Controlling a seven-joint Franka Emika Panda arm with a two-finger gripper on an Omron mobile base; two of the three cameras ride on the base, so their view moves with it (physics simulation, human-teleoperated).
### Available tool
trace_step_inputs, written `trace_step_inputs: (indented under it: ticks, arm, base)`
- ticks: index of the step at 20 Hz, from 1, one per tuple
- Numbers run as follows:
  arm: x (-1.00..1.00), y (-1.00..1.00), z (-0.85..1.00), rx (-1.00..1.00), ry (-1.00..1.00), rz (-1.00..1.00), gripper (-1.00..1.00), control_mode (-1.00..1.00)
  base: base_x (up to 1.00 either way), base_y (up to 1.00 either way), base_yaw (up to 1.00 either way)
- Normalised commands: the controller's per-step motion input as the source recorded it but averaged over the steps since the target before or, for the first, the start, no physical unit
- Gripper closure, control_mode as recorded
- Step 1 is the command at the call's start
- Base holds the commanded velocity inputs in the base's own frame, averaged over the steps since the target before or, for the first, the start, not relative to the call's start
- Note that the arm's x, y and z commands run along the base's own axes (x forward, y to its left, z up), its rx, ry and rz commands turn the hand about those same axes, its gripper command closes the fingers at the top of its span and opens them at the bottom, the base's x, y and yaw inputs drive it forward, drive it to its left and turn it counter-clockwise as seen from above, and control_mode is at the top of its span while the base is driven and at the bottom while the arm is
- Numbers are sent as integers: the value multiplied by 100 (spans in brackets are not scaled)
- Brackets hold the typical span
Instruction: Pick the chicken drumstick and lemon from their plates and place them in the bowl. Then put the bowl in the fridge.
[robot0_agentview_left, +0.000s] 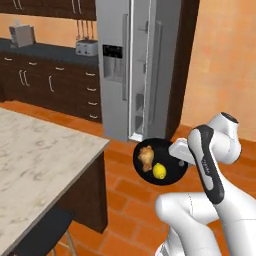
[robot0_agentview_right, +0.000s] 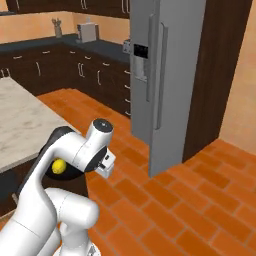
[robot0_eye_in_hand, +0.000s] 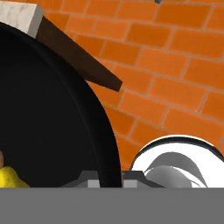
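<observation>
Glossy white arm (robot0_agentview_left: 220, 150), dark joints

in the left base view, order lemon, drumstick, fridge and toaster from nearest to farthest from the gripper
1. lemon, in the bowl beside the gripper
2. chicken drumstick, bowl's far left side
3. fridge, ahead across the floor
4. toaster, on the back counter

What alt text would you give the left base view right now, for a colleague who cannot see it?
The white arm's gripper carries a glossy black bowl by its rim above the orange brick floor; inside lie a golden-brown chicken drumstick and a small yellow lemon. Behind stands the tall grey fridge, one door ajar.
</observation>
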Motion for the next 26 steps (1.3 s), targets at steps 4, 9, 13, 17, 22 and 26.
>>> trace_step_inputs:
  ticks: [4,9,13,17,22,26]
  arm:
    - [0,0,0,0,0,0,100,100]
    - [0,0,0,0,0,0,100,100]
    - [0,0,0,0,0,0,100,100]
    - [0,0,0,0,0,0,100,100]
    - [0,0,0,0,0,0,100,100]
    - [0,0,0,0,0,0,100,100]
  base:
    - [92,-77,50]
    - [70,-87,52]
    - [56,-86,52]
    - [52,-81,54]
    - [78,-28,44]
    - [97,-13,25]
